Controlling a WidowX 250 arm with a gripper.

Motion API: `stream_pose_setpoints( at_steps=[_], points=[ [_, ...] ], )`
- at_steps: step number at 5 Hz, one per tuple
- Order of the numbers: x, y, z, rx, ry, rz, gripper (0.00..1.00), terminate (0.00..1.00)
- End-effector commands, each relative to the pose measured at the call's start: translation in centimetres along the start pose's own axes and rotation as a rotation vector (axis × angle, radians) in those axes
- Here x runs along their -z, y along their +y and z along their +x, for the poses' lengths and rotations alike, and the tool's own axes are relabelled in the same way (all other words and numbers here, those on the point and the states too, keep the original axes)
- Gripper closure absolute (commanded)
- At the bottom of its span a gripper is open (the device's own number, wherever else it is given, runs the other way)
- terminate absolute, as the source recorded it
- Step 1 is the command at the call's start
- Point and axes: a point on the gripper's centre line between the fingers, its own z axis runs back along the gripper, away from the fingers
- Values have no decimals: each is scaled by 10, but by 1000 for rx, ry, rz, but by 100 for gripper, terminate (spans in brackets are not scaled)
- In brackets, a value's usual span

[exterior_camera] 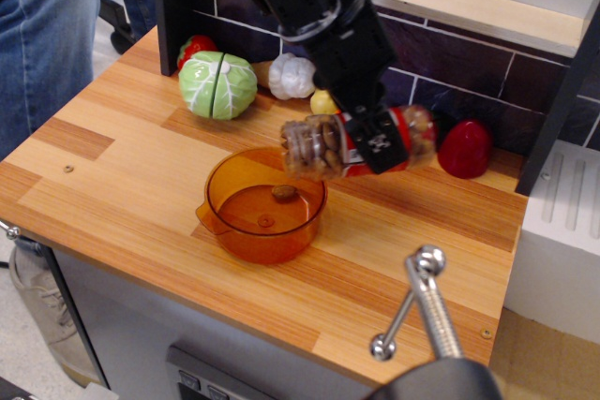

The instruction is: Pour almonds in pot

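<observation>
The translucent orange pot (262, 213) stands on the wooden counter near the front middle, with one almond (284, 192) lying inside it. My gripper (377, 145) is shut on a clear jar (356, 144) with a red-and-white label, holding it on its side above the pot's right rim. The jar's open mouth points left over the pot. Brown almonds (314, 145) show through the jar near its mouth.
Toy food lines the back wall: a green cabbage (217, 84), garlic (293, 76), a yellow lemon (323, 100), a red pepper (466, 149) and a red tomato (194, 47). A metal handle (424, 302) juts up at the front right. A person in jeans (33, 35) stands left.
</observation>
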Motion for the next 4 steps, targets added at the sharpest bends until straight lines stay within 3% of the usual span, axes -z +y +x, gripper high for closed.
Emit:
stream_pose_setpoints(
  at_steps=[1, 2, 3, 4],
  points=[
    [-23, 9, 14, -60, -187, 143, 100, 0],
    [-26, 10, 15, -97, -232, 196, 100, 0],
    [-25, 7, 15, -116, -272, 318, 100, 0],
    [-25, 9, 15, -141, -290, 340, 100, 0]
  ],
)
